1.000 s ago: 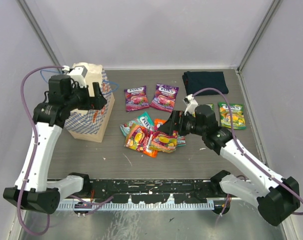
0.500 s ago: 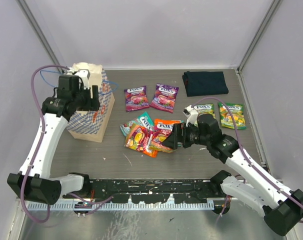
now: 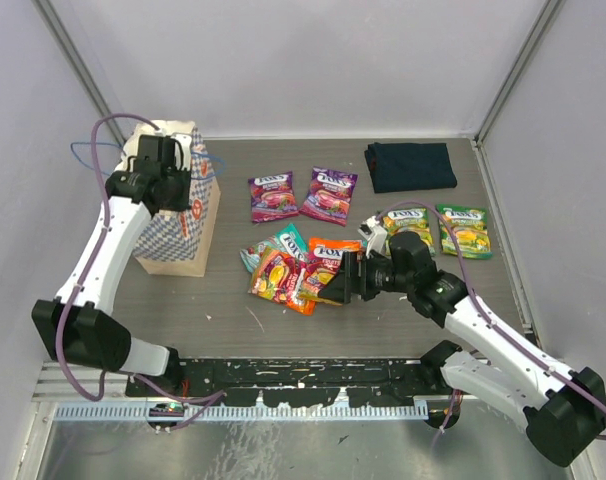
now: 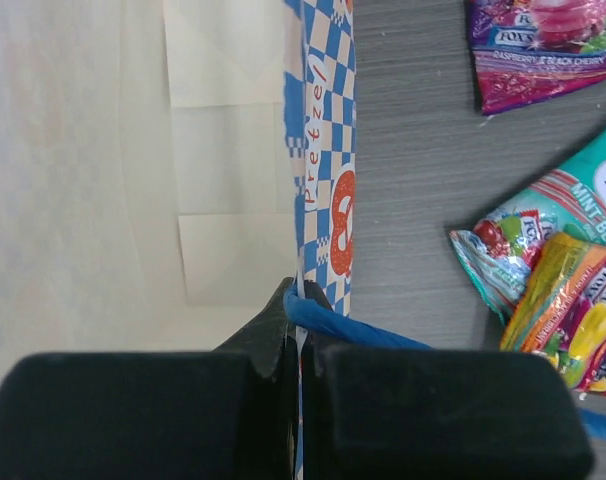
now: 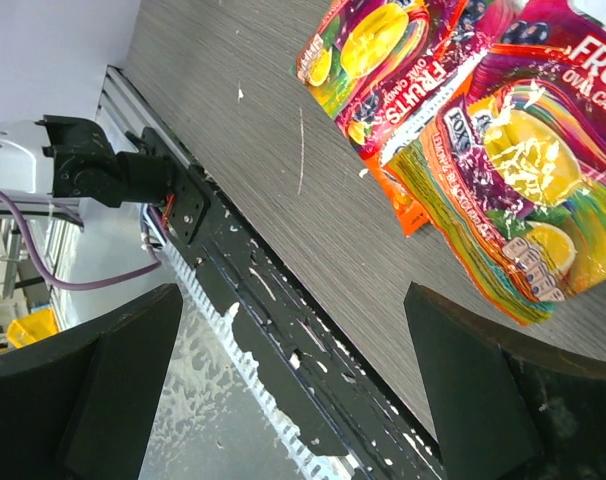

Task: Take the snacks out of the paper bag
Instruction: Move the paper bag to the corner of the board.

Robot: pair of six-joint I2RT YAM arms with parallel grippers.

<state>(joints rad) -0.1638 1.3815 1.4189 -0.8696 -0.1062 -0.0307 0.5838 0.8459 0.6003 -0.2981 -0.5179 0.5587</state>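
The paper bag (image 3: 179,232) stands at the left, cream with a blue-and-white checkered band (image 4: 323,150). My left gripper (image 3: 177,180) (image 4: 301,302) is shut on its upper rim, where the blue cord handle (image 4: 358,328) crosses the right finger. No snack shows inside the cream interior (image 4: 83,160). Several snacks lie in a pile (image 3: 301,270) (image 5: 503,160) at mid-table. Two purple packets (image 3: 273,196) (image 3: 329,193) lie behind it and two green ones (image 3: 463,230) (image 3: 407,218) to the right. My right gripper (image 3: 339,278) (image 5: 298,390) hangs open just right of the pile, holding nothing.
A dark navy folded cloth (image 3: 410,165) lies at the back right. Grey walls close in the table on three sides. The black mounting rail (image 3: 303,375) (image 5: 283,350) runs along the near edge below the right gripper.
My left gripper went from open to shut on the bag's rim after moving back over the bag. My right gripper moved nearer and down beside the pile, staying open.
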